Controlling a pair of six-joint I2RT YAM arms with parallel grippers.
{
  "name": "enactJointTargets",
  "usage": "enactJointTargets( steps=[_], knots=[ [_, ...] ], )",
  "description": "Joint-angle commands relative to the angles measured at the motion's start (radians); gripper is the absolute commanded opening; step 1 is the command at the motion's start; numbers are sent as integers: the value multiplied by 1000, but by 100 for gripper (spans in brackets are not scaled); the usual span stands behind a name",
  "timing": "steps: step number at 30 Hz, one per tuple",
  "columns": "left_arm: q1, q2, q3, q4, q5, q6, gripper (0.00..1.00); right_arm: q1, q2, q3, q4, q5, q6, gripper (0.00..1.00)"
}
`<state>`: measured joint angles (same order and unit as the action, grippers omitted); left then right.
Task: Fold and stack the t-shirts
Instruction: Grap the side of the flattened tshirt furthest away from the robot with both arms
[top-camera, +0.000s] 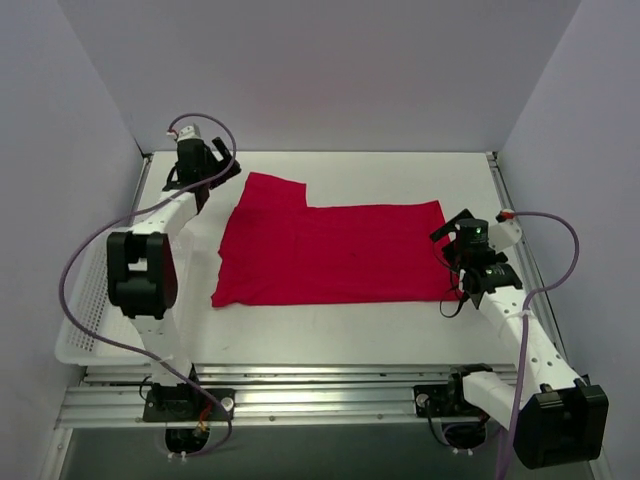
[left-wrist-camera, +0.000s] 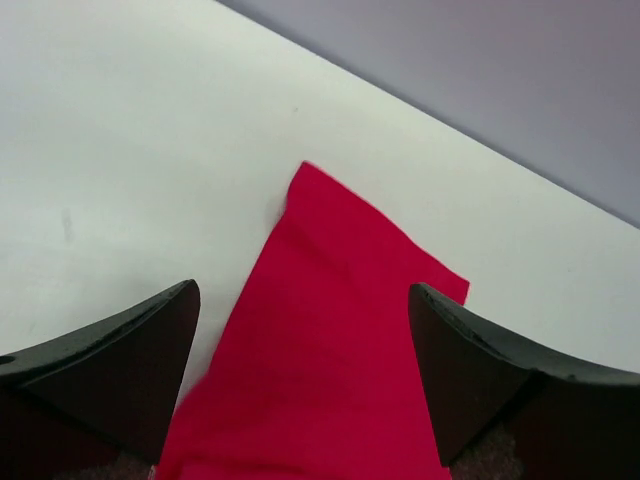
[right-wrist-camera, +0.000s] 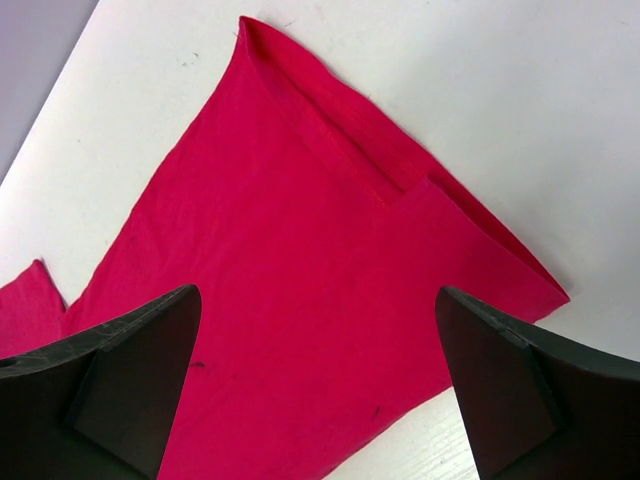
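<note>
One red t-shirt (top-camera: 330, 252) noted, lying flat and partly folded at the middle of the white surface (top-camera: 400, 175), with a sleeve projecting at its far left corner. Left fingers (left-wrist-camera: 110, 370) stand wide apart above that sleeve end, nothing held between them; contact with the cloth cannot be confirmed. Right fingers (right-wrist-camera: 520, 400) are likewise spread wide over the shirt's right edge, where a folded layer shows, gripping nothing. White mesh basket (top-camera: 85, 325) sits at the surface's left edge, beneath the left arm (top-camera: 140, 270), apart from the shirt.
</note>
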<state>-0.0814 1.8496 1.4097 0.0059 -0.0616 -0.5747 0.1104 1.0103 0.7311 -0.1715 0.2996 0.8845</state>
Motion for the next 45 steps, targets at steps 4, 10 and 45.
enactJointTargets(
  steps=[4, 10, 45],
  knots=[
    [15, 506, 597, -203, 189, 121, 94, 11, 30, -27, 76, 1, -58, 100],
    [9, 796, 1090, -449, 160, 127, 94, 18, 63, -15, 89, 13, -76, 100],
    [-64, 936, 1132, -549, 138, -1, 64, 21, 146, -33, 144, 30, -82, 96]
  ],
)
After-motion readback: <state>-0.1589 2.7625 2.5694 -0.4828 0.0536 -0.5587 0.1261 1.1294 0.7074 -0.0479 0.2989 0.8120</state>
